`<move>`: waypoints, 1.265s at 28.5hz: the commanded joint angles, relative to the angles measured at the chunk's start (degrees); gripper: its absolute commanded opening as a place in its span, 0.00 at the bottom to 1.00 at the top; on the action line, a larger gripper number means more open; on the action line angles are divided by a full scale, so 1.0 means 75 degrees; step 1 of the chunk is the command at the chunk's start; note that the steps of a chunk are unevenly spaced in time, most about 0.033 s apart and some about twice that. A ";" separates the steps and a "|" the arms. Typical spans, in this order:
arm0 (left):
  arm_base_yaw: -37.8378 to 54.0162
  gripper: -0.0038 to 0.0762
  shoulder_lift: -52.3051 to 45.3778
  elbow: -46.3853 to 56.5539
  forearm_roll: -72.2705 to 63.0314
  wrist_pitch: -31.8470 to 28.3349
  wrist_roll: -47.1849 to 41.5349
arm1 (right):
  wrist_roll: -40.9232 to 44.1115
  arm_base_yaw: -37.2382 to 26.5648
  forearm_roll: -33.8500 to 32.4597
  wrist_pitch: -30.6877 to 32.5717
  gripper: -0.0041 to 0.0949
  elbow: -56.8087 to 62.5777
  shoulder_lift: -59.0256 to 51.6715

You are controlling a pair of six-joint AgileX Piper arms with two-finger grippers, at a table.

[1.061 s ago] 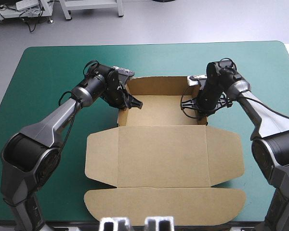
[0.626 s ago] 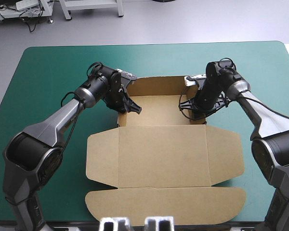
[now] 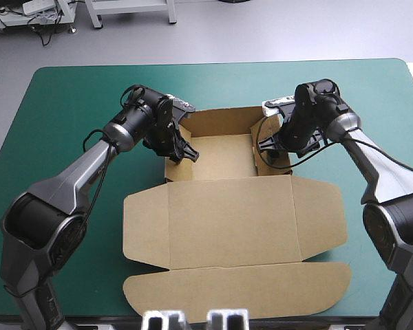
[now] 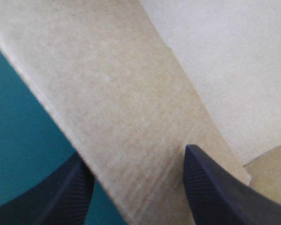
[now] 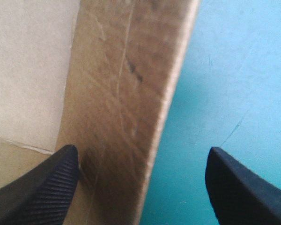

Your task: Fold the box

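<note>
- Box (image 3: 230,220): lies mid-table, its raised tray (image 3: 220,158) toward the far edge, the lid (image 3: 193,227) flat on the table (image 3: 62,103), and the tuck flap (image 3: 237,294) reaching almost to the near edge.
- Left gripper (image 3: 186,152): released, holding nothing. Its fingers stand apart astride the tray's left wall (image 4: 112,117), one over the teal-green cover and one inside the tray.
- Right gripper (image 3: 268,148): likewise released and empty. It straddles the right wall (image 5: 126,93), which passes close to the inside finger, with open cover before the outer finger.
- Step in hand, as judged: setting and tucking the two side walls.
- To do it well:
  - close each pair of fingers squarely on the board, low enough to steer the crease;
  - work both walls together, so the tray does not slide or twist across the table;
  - press along the score lines rather than across them, since the board would likely buckle;
  - leave the lid flat meanwhile.
- Orientation: the chain of panels (tray, lid, flap) appears to run from the far edge to the near edge, which I take as the long axis. The flap points at the near edge, the tray opens upward, and its longer sides lie parallel to the far edge.
</note>
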 commanded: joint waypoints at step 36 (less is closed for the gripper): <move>-0.0035 0.04 -0.6435 0.2453 0.1210 0.0496 0.0643 | -0.0501 -0.0009 0.0121 0.0026 0.74 -0.1138 -0.0757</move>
